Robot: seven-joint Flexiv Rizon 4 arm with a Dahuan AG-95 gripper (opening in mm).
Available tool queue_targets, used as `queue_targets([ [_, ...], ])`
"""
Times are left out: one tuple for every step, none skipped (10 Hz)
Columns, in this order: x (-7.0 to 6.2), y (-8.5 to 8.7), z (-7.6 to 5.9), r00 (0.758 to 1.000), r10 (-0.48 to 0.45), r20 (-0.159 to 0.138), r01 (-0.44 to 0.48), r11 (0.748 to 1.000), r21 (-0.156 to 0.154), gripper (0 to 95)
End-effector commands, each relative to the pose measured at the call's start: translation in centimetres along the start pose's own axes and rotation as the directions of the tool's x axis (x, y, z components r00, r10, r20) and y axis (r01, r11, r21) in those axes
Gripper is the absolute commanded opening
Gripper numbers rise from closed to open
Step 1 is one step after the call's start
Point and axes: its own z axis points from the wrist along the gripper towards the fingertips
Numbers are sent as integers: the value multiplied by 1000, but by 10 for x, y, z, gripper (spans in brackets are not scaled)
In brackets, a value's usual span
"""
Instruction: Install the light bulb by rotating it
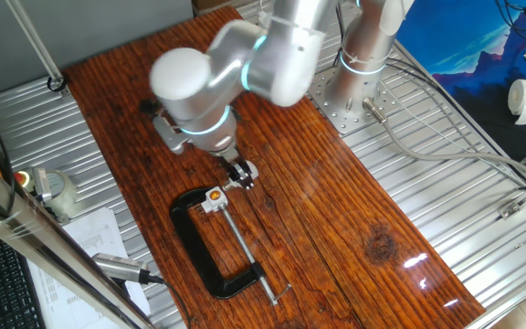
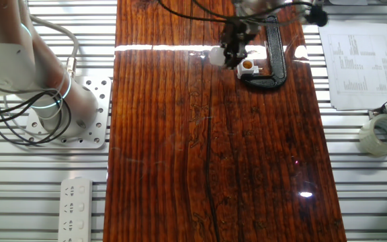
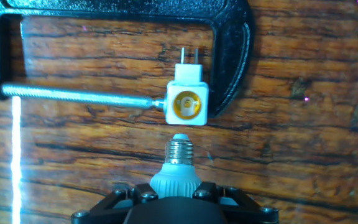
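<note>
While gripped by its pale rounded head, points silvery threaded base forward: small whitish light bulb (image 3: 178,163), held out ahead of the black two-finger gripper (image 3: 175,186) and aimed at the small white plastic socket block (image 3: 187,104) with the orange-lined opening. Closed around the bulb's head, by the look of it, though fingertips hidden under the gripper's dark body in the hand view, so width of grip not readable. Not yet touching: thin strip of wood visible between the thread tip and the socket's face. Sits a shade left of the opening's centre in the hand view, so needs a slight sideways correction before pushing in, judging by that offset.

Held lying flat, low over the dark reddish striped wooden table (image 3: 303,155), though the socket faces up, not sideways. Pinned there on purpose: big black iron C-clamp (image 3: 232,56) laid flat on the wood, its long silvery threaded screw (image 3: 73,94) pressing the block against the clamp's frame, so that twisting the bulb should not spin or slide the socket.

Step in hand, as judged: still the approach, with insertion and rotation both ahead. Risk of cross-threading if entered off-axis.
</note>
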Motion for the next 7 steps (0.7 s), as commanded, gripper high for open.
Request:
queue_targets([
  [-1, -7, -4, 996, -66, -57, 66, 998, 0, 0],
  [-2, -9, -5, 994, -82, -67, 82, 997, -1, 0],
  [-2, -10, -6, 994, -84, -71, 85, 996, 1, 0],
  [-3, -14, -8, 991, -98, -90, 99, 995, 3, 0],
  [-3, -17, -9, 990, -103, -96, 103, 995, 0, 0],
  [-3, -18, -9, 990, -89, -106, 90, 996, 3, 0],
  [-3, -18, -9, 987, -90, -136, 94, 995, 21, 0],
])
